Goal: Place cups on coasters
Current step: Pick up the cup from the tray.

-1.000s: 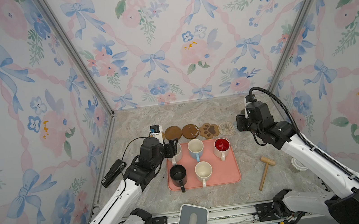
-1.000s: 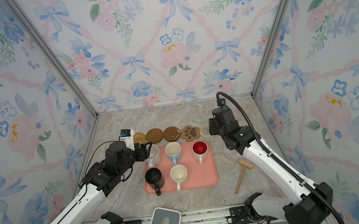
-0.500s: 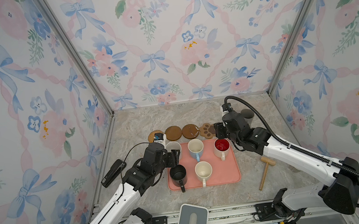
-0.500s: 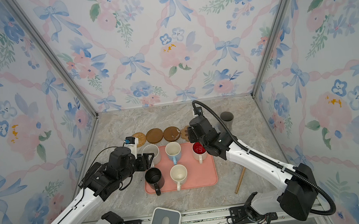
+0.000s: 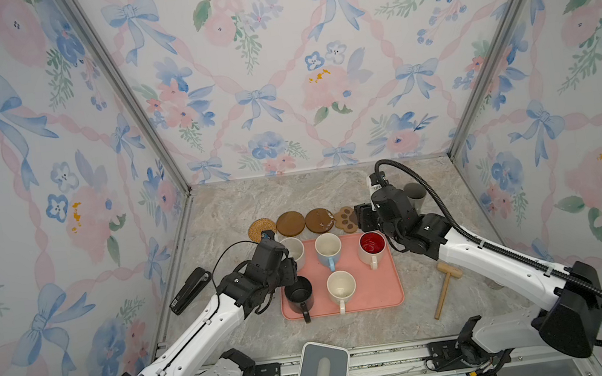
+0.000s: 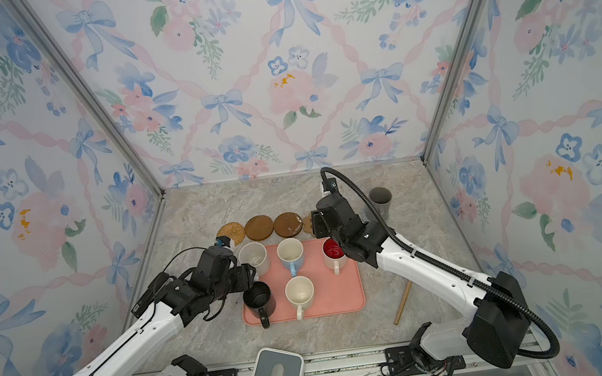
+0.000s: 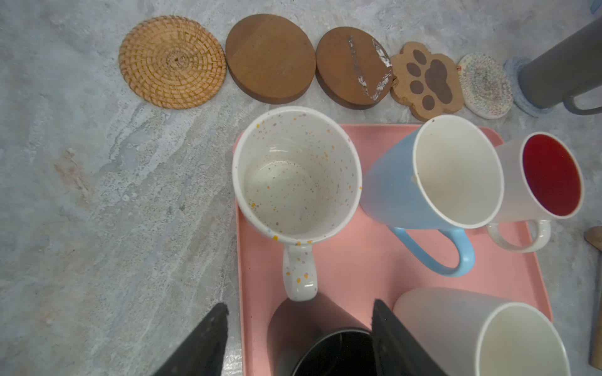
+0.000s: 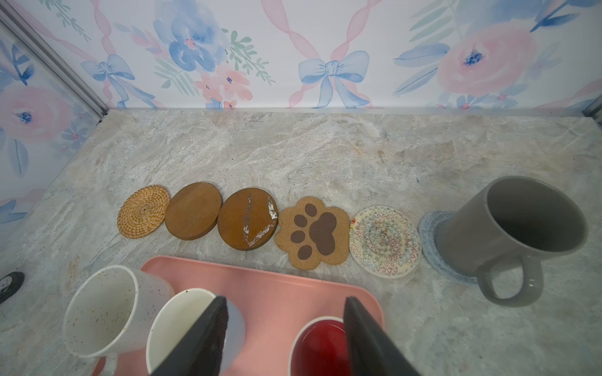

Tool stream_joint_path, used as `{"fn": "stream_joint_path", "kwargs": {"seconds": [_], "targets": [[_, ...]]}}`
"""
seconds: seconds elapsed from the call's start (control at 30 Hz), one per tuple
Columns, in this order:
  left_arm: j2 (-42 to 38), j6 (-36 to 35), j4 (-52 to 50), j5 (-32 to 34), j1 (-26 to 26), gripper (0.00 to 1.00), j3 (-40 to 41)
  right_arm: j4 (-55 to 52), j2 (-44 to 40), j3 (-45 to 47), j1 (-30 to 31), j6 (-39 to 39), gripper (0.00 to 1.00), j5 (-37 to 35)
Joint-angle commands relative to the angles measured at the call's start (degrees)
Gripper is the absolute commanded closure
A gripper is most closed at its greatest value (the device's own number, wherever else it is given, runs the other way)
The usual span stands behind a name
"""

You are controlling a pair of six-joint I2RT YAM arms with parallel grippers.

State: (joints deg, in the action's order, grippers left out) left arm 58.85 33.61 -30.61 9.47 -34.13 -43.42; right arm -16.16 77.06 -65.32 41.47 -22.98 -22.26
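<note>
- The left claw is released, its dark fingers spread wide over the glossy black ceramic mug, with no grip showing
- This black mug stands at the near-left corner of the flat pink tray, beside a plain cream mug
- Along the tray's far edge stand a speckled cream mug, a light-blue mug with a white inside, and a white mug with red inside
- The right claw is released and empty, hanging above the tray's far edge between the light-blue and red-lined mugs
- A grey mug stands upright on the light-blue woven round coaster, at the right end of the row on the marbled grey surface
- Five coasters lie bare behind the tray: tan rattan round, plain brown wooden round, scuffed brown round, cork paw-print shape, cream woven round
- A wooden mallet lies right of the tray, a black stapler left
</note>
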Motion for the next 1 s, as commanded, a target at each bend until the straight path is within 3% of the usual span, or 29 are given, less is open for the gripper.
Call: {"fn": "stream_joint_path", "kwargs": {"seconds": [0.0, 0.6, 0.97], "targets": [[0.08, 1.83, -1.85, 2.16, -0.5, 0.34, -1.5, 1.47, -0.07, 1.19, 0.3, -0.03, 0.4, 0.55], [-0.26, 6.02, -5.73, 7.22, -0.58, 0.34, -1.84, 1.83, 1.08, 1.33, 0.03, -0.15, 0.38, 1.58], [-0.85, 6.65, -6.04, 5.86, -0.68, 0.36, -1.41, 1.92, 1.69, 1.23, -0.08, -0.33, 0.38, 1.83]]}}
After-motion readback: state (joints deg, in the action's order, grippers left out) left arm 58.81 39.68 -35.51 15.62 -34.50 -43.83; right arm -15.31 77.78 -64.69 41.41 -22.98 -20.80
